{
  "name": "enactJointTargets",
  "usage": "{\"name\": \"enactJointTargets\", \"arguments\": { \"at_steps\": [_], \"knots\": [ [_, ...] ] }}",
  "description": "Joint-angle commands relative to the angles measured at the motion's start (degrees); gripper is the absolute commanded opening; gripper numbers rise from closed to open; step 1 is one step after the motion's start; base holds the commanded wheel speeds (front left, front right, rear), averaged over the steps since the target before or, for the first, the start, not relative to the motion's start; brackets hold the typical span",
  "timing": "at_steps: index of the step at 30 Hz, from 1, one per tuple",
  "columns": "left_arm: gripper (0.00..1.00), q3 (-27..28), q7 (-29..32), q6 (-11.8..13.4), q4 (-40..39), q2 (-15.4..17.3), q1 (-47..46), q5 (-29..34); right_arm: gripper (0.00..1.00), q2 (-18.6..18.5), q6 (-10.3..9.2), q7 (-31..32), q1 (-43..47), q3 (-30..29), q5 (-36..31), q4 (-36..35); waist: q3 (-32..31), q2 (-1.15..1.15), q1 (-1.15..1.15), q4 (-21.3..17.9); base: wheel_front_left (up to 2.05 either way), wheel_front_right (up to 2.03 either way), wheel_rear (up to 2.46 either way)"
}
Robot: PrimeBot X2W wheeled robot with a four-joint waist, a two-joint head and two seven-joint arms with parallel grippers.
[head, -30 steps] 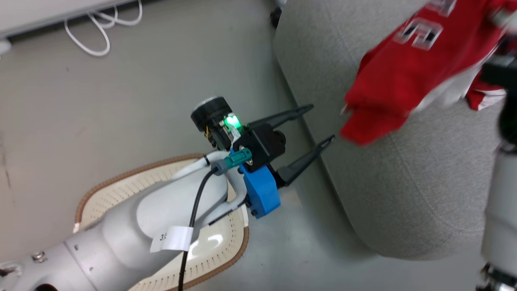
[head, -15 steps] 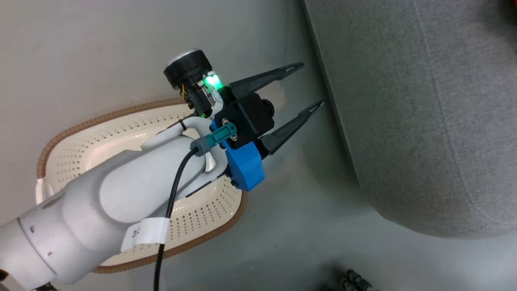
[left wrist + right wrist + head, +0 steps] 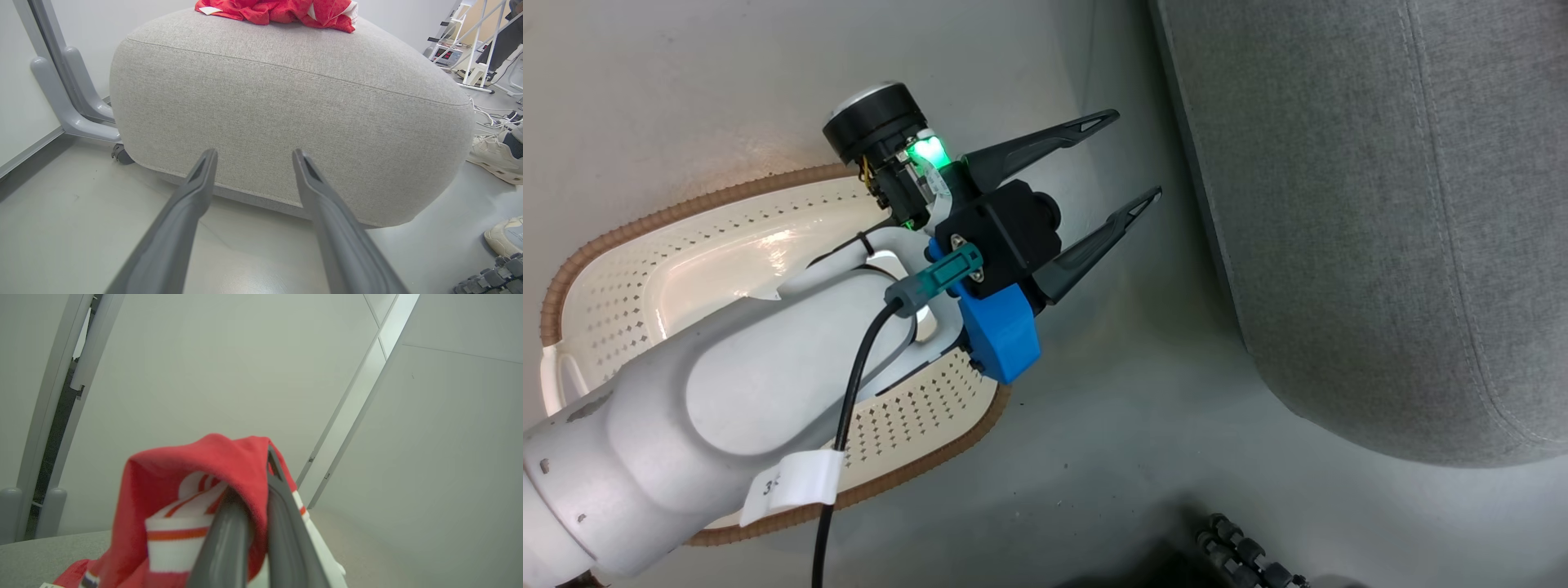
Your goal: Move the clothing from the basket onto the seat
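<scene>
Right wrist view shows the right gripper (image 3: 251, 473) clamped on red clothing (image 3: 171, 473) that drapes over it.

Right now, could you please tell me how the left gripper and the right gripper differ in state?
The left gripper is open and holds nothing; the right gripper is shut on the clothing. The left gripper points at the side of the seat, low near the floor; the right gripper is above the seat's top. Both have two long dark fingers.
</scene>
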Motion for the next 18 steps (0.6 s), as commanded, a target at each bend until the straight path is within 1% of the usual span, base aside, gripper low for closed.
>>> {"name": "enactJointTargets", "arguments": {
  "at_steps": [1,8,10,14,15,16,17,18],
  "knots": [
    [1.00,0.1,0.1,0.1,-0.3,0.4,-1.1,0.3,0.00,0.9,0.01,-0.2,1.0,0.2,-0.2,-0.3,0.1,0.00,-0.01,0.1,0.00,0.00,0.00],
    [1.00,0.0,-0.2,0.3,-0.7,0.1,-1.3,0.3,0.00,6.8,0.00,-0.2,6.3,0.5,-3.1,0.2,0.8,0.00,-0.01,1.1,0.00,0.00,0.00],
    [1.00,0.0,-0.3,0.3,-0.7,0.3,-1.2,0.3,0.00,8.0,0.00,-0.2,7.5,-0.1,-3.8,0.7,0.8,0.00,-0.01,1.4,0.00,0.00,0.00],
    [1.00,0.1,-0.6,0.6,-0.6,0.5,-1.3,0.2,0.00,7.8,0.01,-0.2,8.3,-0.9,-3.5,2.8,0.6,0.00,-0.01,1.9,0.00,0.00,0.00],
    [1.00,0.1,-0.6,0.6,-0.5,0.6,-1.1,0.1,0.32,7.6,0.01,-0.2,8.6,-0.9,-3.4,3.2,0.3,0.00,-0.01,1.9,0.00,0.00,0.00],
    [1.00,0.1,-0.8,0.7,-0.3,0.6,-0.9,0.0,0.77,7.5,0.00,-0.2,8.9,-0.9,-3.1,3.2,0.0,0.00,-0.01,1.8,0.00,0.00,0.00],
    [1.00,0.1,-1.0,0.8,-0.2,0.6,-0.7,0.0,1.00,7.4,0.00,-0.2,9.2,-0.9,-2.7,3.2,-0.4,0.00,-0.01,1.7,0.00,0.00,0.00],
    [1.00,0.1,-1.2,0.7,-0.1,0.5,-0.4,-0.1,1.00,7.3,0.00,-0.2,9.5,-0.9,-2.4,3.0,-0.9,0.00,-0.01,1.7,0.00,0.00,0.00]
  ]
}}
